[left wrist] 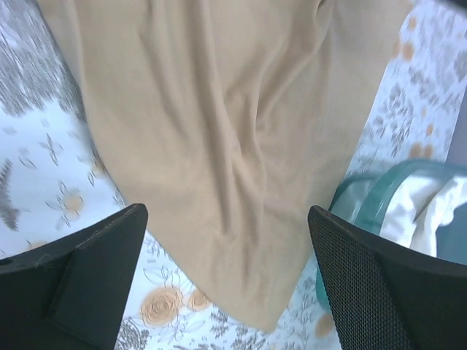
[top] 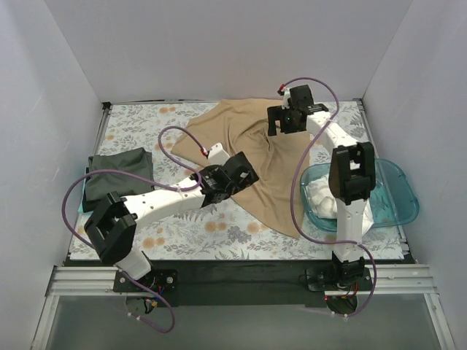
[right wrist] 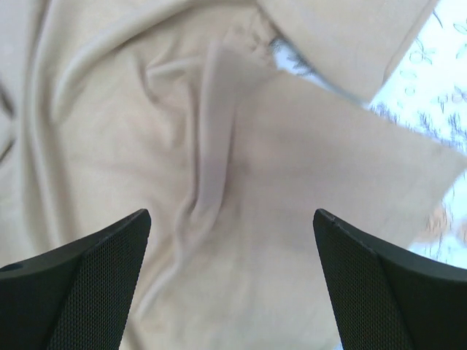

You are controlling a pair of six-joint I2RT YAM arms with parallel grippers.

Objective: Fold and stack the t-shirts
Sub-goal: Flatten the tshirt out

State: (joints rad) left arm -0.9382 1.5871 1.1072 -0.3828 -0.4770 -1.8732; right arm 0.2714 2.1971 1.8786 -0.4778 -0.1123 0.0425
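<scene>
A tan t-shirt lies crumpled and spread over the middle and back of the floral table; it fills the left wrist view and the right wrist view. A dark grey-green t-shirt lies folded at the left. White t-shirts sit in the teal tub. My left gripper is open and empty above the tan shirt's near left edge. My right gripper is open and empty above the shirt's far part, near a sleeve.
The translucent teal tub stands at the right edge, also in the left wrist view with white cloth inside. White walls enclose the table on three sides. The floral covering shows along the front.
</scene>
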